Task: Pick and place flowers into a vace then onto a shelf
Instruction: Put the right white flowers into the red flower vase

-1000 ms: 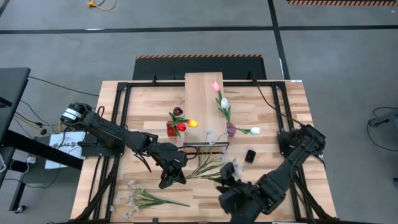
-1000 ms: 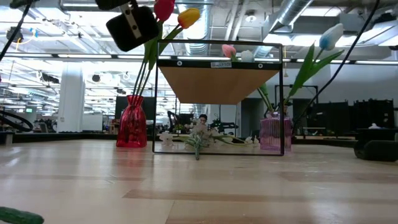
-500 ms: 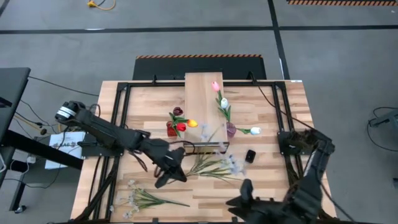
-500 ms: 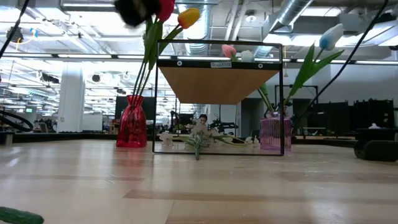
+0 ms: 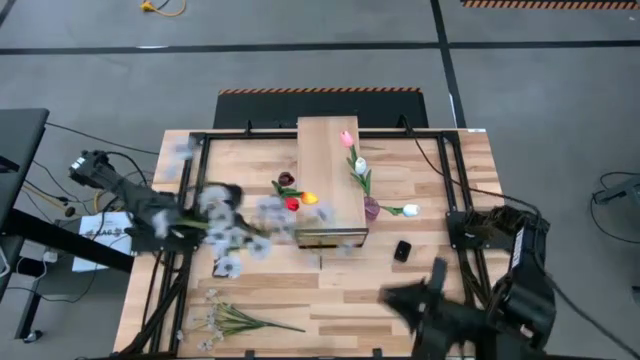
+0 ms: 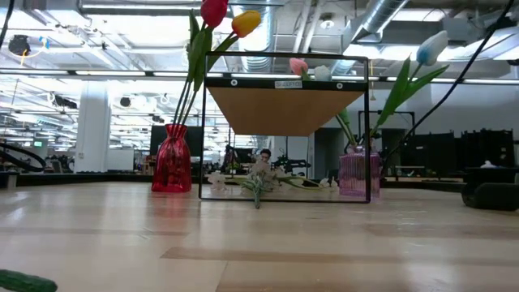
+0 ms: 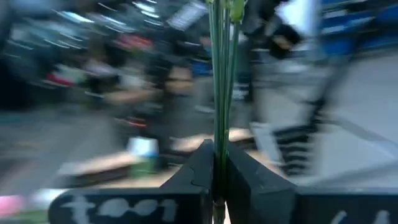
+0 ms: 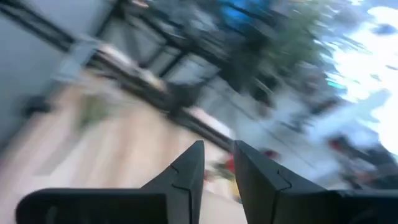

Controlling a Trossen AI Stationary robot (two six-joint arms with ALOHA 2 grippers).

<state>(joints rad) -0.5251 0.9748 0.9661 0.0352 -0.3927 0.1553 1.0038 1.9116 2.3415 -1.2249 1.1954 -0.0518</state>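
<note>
While the left gripper (image 7: 214, 163) is clamping a bundle of thin green stems (image 7: 219, 81) between its fingers, the spray of pale blossoms (image 5: 228, 222) is hanging in the air at 9 o'clock from the red vase (image 6: 171, 158), well left of the shelf (image 5: 328, 170). Red and yellow tulips are already sitting in that vase; the pink vase (image 6: 354, 172) at the shelf's 4 o'clock corner is holding a white tulip. One more spray (image 5: 225, 319) is lying on the table at 7 o'clock.

The right gripper (image 8: 216, 163) is hovering at 5 o'clock, fingers nearly together, nothing between them.

Handling guess: stems are light and wiry but floppy at the head (blossoms snag easily), so gripping low on the stems looks right, leaving the tips free for the vase mouth. Vase likely tips easily if nudged.
</note>
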